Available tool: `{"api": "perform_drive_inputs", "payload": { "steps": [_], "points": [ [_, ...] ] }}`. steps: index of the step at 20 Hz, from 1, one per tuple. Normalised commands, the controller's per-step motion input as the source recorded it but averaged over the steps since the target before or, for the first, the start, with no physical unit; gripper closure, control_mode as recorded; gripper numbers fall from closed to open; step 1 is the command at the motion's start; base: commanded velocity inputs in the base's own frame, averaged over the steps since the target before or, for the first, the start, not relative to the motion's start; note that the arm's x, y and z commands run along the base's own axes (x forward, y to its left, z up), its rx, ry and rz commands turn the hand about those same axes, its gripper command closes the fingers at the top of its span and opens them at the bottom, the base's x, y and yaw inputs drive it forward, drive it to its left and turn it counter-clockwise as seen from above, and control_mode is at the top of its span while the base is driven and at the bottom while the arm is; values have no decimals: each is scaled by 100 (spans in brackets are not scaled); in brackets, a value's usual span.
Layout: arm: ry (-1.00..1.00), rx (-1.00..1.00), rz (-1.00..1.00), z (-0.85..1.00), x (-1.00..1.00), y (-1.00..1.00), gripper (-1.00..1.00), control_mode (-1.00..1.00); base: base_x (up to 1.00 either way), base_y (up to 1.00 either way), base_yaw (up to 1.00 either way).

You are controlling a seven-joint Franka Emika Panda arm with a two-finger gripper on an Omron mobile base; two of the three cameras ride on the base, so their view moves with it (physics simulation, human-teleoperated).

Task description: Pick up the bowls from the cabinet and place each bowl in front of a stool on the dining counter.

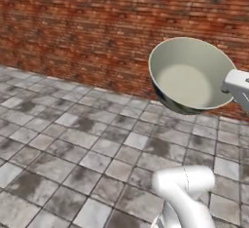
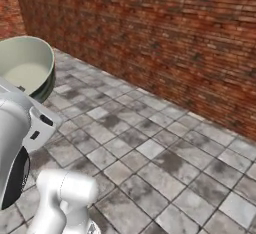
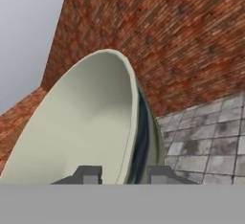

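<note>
A round bowl [image 1: 187, 76] with a pale cream-green inside and a dark outside hangs in the air, tilted toward the camera. My gripper [image 1: 228, 86] is shut on its rim at the right side in the left base view. In the right base view the bowl [image 2: 25, 68] shows at the upper left above my white hand. In the hand view the bowl [image 3: 91, 127] stands edge-on, and my gripper [image 3: 125, 174] has one fingertip [image 3: 88, 174] inside the rim and the other outside. The cabinet, the stool and the dining counter are out of view.
A red brick wall [image 1: 97, 22] runs across the back, and another brick wall [image 2: 165, 38] runs along the right. A grey tiled floor [image 1: 73, 154] stretches below the arm. My white arm [image 1: 185, 193] rises at the bottom.
</note>
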Motion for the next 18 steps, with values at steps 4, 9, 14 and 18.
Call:
{"api": "perform_drive_inputs", "payload": {
  "steps": [4,9,14,18],
  "points": [
    [0,0,0,0,0,0,100,100,100,9,63],
    [0,0,0,0,0,0,100,100,100,9,62],
    [0,0,0,0,0,0,100,100,100,7,62],
    [0,0,0,0,0,0,100,100,100,5,63]
  ]
}}
